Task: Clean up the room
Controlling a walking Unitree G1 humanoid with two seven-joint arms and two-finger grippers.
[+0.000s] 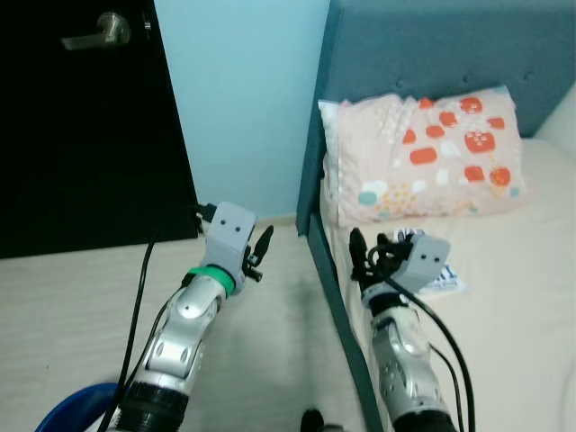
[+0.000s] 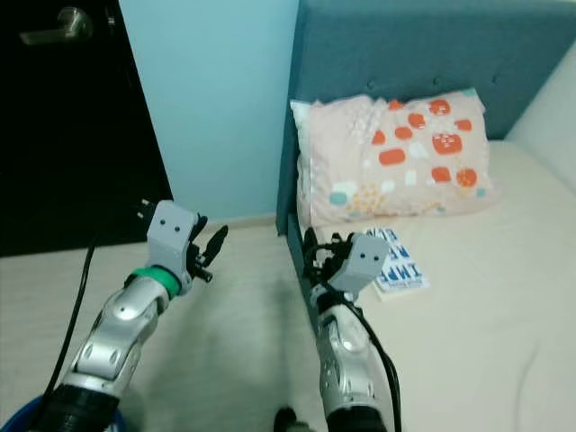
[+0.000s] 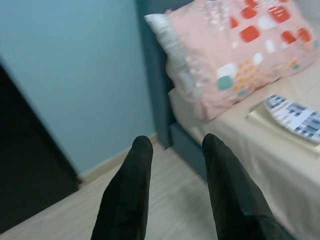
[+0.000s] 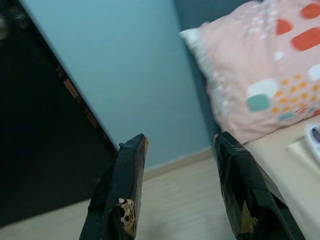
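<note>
A blue-and-white book point(image 2: 399, 262) lies flat on the beige bed point(image 2: 468, 333), just in front of a pink pillow point(image 2: 391, 157) with orange patches. In the left wrist view the book point(image 3: 296, 118) lies past the fingers. My right gripper point(image 2: 317, 252) hovers open over the bed's near corner, a little left of the book, with nothing between its fingers. My left gripper point(image 2: 211, 247) is raised over the floor left of the bed, open and empty; its black fingers point(image 3: 129, 190) point toward the bed frame.
A teal headboard point(image 2: 423, 45) and bed frame edge point(image 1: 337, 297) stand between the floor and the mattress. A black door point(image 1: 81, 126) with a lever handle point(image 1: 99, 34) stands at left, beside a light blue wall. A blue bin rim point(image 1: 76, 409) shows at the bottom left.
</note>
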